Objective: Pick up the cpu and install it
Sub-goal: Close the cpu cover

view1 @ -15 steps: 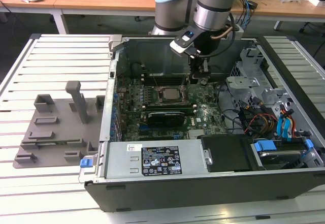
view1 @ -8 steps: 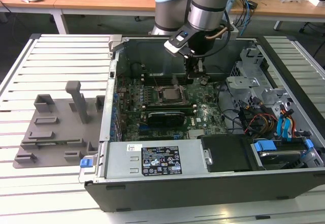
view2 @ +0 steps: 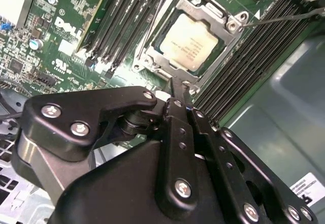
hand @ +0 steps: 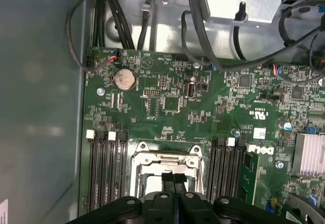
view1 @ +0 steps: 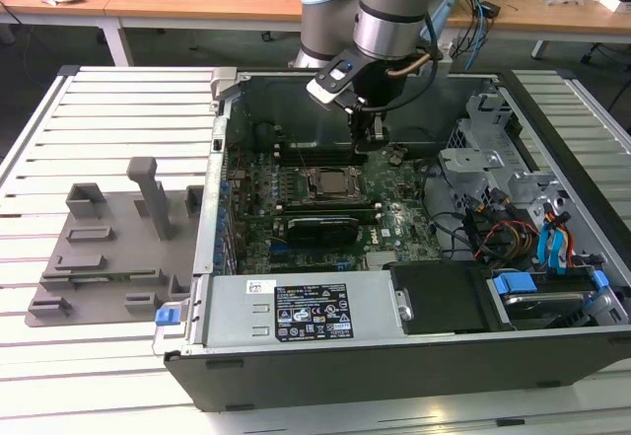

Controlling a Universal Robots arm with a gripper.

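black jaws, pressed together and empty, hang beside the cpu (view2: 190, 43) seated in its socket (view2: 231, 25).

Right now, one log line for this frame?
gripper: shut, empty | cpu: lying in socket frame | gripper position: at socket frame edge, contact unclear

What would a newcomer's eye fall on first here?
The open computer case, with the arm reaching down into it in the exterior view. In the second wrist view the silver cpu lies in its socket on the green motherboard, the shut gripper close by.
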